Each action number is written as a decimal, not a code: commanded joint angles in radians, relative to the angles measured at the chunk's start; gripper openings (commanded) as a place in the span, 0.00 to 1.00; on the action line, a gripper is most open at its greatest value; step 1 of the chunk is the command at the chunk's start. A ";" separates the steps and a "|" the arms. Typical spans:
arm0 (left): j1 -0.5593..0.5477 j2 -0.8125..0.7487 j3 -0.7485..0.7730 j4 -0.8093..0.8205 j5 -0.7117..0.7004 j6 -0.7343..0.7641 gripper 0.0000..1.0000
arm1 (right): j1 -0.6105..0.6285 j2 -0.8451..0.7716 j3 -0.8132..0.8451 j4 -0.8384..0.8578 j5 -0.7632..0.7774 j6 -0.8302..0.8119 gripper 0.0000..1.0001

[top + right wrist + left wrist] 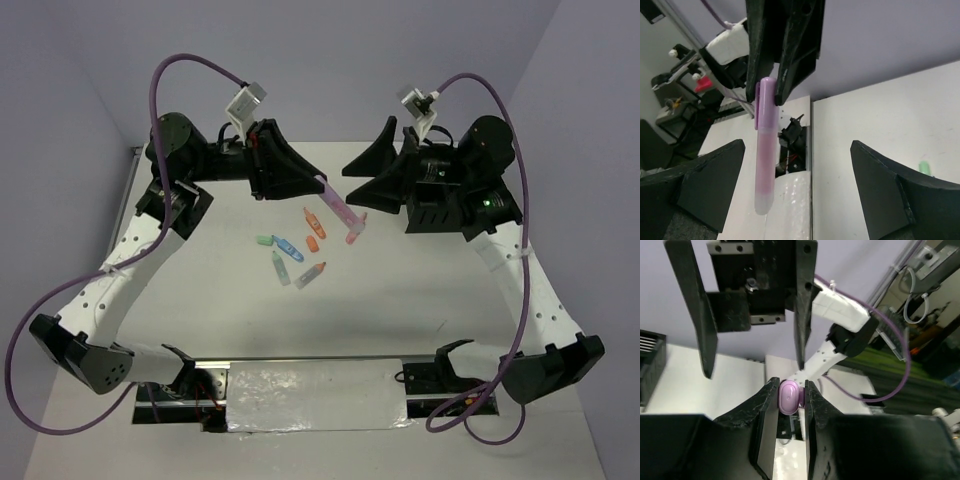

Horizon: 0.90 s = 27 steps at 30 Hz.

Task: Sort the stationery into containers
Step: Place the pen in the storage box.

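My left gripper (322,182) is shut on the cap end of a long purple marker (343,208), which slants down over the table. In the left wrist view the marker's rounded end (789,397) sits clamped between the fingertips of the gripper (791,390). My right gripper (347,186) is open and empty, facing the left one; in its wrist view the gripper (797,145) has the marker (765,155) hanging between the spread fingers without touching them. Loose on the table lie orange (314,222), pink (355,232), green (265,240) and blue (288,246) markers. The black slatted organiser (440,212) stands under the right arm. The white mesh tray is out of view.
More small markers lie at the table's middle, an orange one (312,243), a greyish one (281,268) and an orange-and-purple one (312,273). A corner of the organiser (650,365) shows at the left wrist view's left edge. A foil-covered strip (315,395) runs along the near edge.
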 commanded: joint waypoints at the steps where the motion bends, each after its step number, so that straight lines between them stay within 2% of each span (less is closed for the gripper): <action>1: -0.001 0.001 0.071 -0.187 -0.071 0.198 0.00 | 0.012 -0.046 0.067 -0.279 0.154 -0.201 0.94; 2: -0.002 0.001 0.079 -0.227 -0.113 0.231 0.00 | 0.009 -0.072 0.069 -0.343 0.298 -0.310 0.95; 3: -0.002 0.001 0.101 -0.269 -0.241 0.267 0.00 | -0.002 -0.133 0.058 -0.380 0.666 -0.320 0.97; 4: -0.010 0.004 0.111 -0.369 -0.327 0.328 0.00 | -0.007 -0.166 0.039 -0.438 0.874 -0.308 0.99; 6: -0.024 0.027 0.104 -0.386 -0.478 0.353 0.00 | -0.016 -0.220 0.063 -0.583 1.318 -0.156 1.00; 7: -0.041 0.045 0.107 -0.383 -0.583 0.367 0.00 | -0.020 -0.228 0.106 -0.751 1.598 -0.090 1.00; 8: -0.053 0.102 0.116 -0.372 -0.633 0.375 0.00 | -0.021 -0.241 0.112 -0.789 1.666 -0.056 1.00; 10: -0.093 0.176 0.165 -0.361 -0.731 0.392 0.00 | -0.017 -0.319 0.083 -0.866 1.761 -0.006 1.00; 11: -0.107 0.261 0.189 -0.346 -0.791 0.396 0.00 | -0.017 -0.390 0.066 -0.880 1.813 0.022 1.00; 14: -0.169 0.447 0.330 -0.340 -0.912 0.418 0.00 | -0.019 -0.471 0.060 -0.982 1.850 0.028 1.00; 16: -0.215 0.592 0.474 -0.361 -0.969 0.436 0.00 | -0.019 -0.488 0.098 -1.100 1.854 0.030 1.00; 21: -0.262 0.860 0.786 -0.406 -1.066 0.435 0.00 | -0.019 -0.579 0.086 -1.207 1.780 0.056 1.00; 23: -0.268 0.931 0.817 -0.386 -1.066 0.391 0.00 | -0.021 -0.600 0.063 -1.233 1.742 0.059 1.00; 27: -0.271 0.952 0.777 -0.253 -1.055 0.308 0.00 | -0.019 -0.622 0.058 -1.323 1.719 0.048 1.00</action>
